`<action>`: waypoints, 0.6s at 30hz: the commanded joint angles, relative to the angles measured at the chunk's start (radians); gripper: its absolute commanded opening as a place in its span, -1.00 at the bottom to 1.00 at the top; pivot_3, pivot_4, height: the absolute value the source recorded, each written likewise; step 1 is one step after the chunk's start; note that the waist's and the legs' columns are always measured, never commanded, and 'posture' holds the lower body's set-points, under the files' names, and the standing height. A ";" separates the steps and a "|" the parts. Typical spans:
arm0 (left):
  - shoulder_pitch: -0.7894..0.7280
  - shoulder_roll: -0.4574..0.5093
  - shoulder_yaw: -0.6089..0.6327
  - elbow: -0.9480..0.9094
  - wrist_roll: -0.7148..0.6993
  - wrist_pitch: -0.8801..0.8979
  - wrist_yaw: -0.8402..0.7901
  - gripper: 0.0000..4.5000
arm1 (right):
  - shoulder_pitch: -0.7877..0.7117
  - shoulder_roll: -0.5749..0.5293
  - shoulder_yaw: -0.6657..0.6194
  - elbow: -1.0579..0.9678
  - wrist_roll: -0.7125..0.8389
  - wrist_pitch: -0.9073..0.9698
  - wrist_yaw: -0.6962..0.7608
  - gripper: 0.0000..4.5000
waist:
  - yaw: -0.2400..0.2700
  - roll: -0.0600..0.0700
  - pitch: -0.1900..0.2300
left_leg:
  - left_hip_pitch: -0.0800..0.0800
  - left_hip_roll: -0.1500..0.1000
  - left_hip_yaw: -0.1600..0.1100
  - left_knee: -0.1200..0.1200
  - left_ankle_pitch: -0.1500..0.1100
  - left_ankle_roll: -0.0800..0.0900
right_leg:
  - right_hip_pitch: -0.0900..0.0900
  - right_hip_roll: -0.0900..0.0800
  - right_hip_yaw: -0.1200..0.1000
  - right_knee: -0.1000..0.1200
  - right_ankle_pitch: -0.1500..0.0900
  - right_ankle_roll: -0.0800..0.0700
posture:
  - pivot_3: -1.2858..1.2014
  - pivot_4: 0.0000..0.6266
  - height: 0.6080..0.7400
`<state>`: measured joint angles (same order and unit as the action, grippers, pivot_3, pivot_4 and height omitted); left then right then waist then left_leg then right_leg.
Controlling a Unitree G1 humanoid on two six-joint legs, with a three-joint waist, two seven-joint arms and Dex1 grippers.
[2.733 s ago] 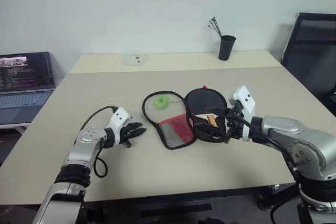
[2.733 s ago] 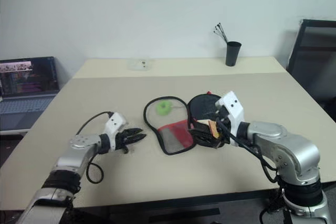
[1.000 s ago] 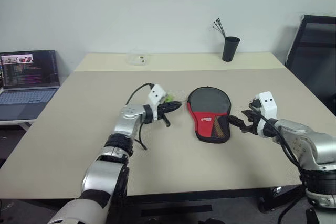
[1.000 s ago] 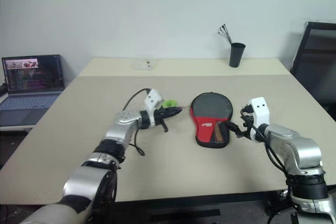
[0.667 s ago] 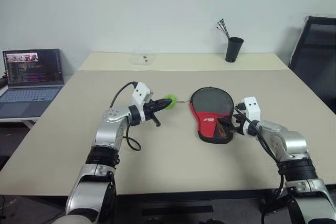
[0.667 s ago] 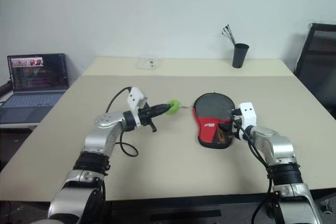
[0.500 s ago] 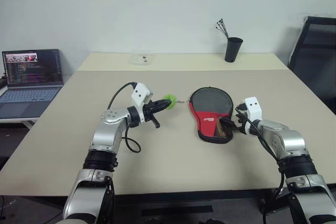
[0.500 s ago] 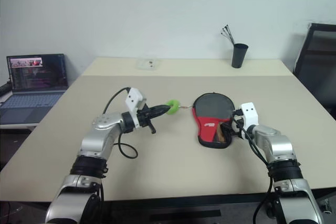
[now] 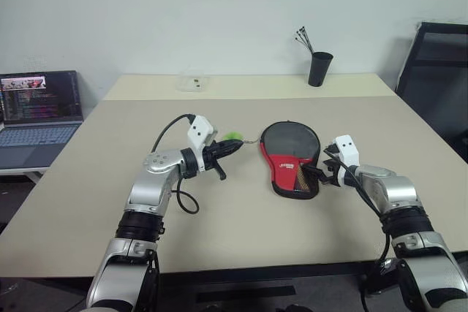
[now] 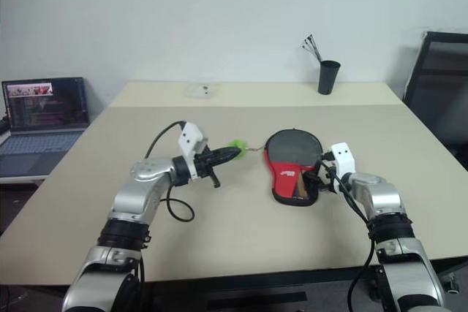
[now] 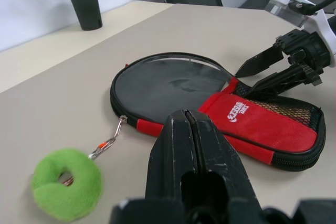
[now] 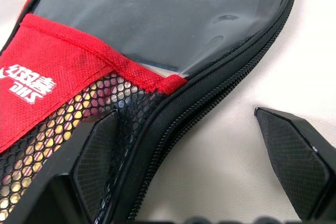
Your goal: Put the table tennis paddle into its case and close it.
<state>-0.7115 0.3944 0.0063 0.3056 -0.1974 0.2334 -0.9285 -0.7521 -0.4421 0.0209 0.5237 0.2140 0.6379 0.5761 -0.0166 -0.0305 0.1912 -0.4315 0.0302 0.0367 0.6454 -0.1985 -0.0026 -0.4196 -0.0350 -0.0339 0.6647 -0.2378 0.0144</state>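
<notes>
Most is done: the paddle (image 9: 292, 139) sits in the case (image 9: 292, 171) mid-desk; zipping looks unfinished. Left hand (image 9: 232, 146) shut tight, right hand (image 9: 312, 174) wide open.

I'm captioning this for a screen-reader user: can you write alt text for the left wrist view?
A closed case, with a red and black mesh panel, lies flat on a beige table. The shut left gripper points at it, a green fuzzy zipper charm alongside; the open right gripper sits at its far edge.

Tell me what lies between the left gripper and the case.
Only bare table lies between the left gripper and the case, seen in the left wrist view.
</notes>
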 commanded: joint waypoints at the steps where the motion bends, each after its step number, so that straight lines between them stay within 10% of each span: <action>1: 0.001 0.020 0.000 -0.036 -0.012 -0.017 -0.004 -0.99 | -0.017 0.036 0.034 0.068 -0.033 -0.012 0.015 0.92 | -0.010 0.000 0.000 | 0.000 0.000 0.000 0.000 0.000 0.000 | 0.000 0.000 0.000 0.000 0.000 0.000 | 0.03 -0.52 1.00; 15: 0.130 0.116 0.027 -0.129 -0.043 0.016 -0.030 -1.00 | -0.063 0.117 0.038 0.133 -0.055 0.003 0.056 -0.92 | -0.021 0.000 -0.002 | 0.016 0.004 0.002 -0.001 0.000 0.000 | 0.013 0.001 0.003 -0.001 -0.002 0.002 | 0.03 -0.52 1.00; 18: 0.208 0.181 0.045 -0.182 -0.086 0.046 -0.090 -1.00 | -0.058 0.138 0.039 0.051 -0.032 0.041 0.072 -0.99 | -0.029 0.000 -0.002 | 0.017 0.006 0.004 -0.002 0.000 0.000 | 0.013 -0.001 0.004 -0.001 -0.001 0.001 | 0.03 -0.52 1.00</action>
<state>-0.5124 0.5513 0.0166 0.1787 -0.2490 0.2666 -0.9912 -0.8221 -0.3274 0.0304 0.6078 0.1692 0.6432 0.6174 -0.0461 -0.0306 0.1896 -0.4152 0.0373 0.0408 0.6425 -0.1987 -0.0030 -0.4079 -0.0355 -0.0278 0.6640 -0.2386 0.0135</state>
